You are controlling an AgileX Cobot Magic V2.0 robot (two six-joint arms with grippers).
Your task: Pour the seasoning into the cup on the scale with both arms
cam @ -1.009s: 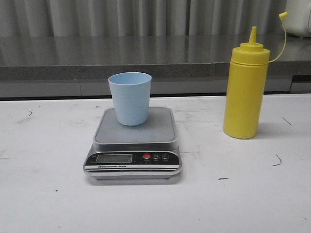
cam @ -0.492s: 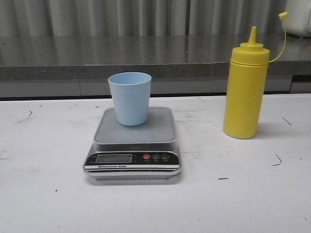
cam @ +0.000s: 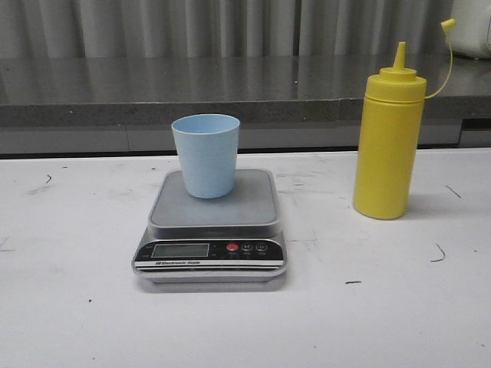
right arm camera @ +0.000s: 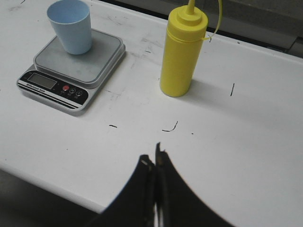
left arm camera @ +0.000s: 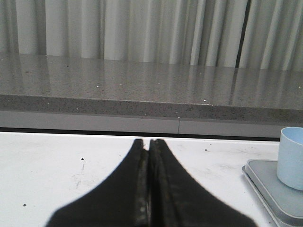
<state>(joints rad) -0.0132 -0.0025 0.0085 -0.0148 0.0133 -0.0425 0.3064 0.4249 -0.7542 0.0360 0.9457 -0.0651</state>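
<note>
A pale blue cup [cam: 205, 156] stands upright on the grey platform of the scale [cam: 212, 227] at the table's middle. To its right, apart from the scale, stands the tall yellow seasoning bottle [cam: 389, 142], its small cap dangling on a thin tether. Neither gripper shows in the front view. My left gripper [left arm camera: 147, 142] is shut and empty, well above the table, with the cup [left arm camera: 292, 158] and the scale [left arm camera: 271, 182] off to one side. My right gripper [right arm camera: 153, 153] is shut and empty above the table's near edge; the bottle [right arm camera: 182, 53], cup [right arm camera: 70, 26] and scale [right arm camera: 71, 71] lie beyond it.
A grey stone counter ledge [cam: 192, 92] runs along the back of the white table, with pleated curtains behind. A white object [cam: 472, 29] sits at the far right on the ledge. Small dark marks dot the tabletop.
</note>
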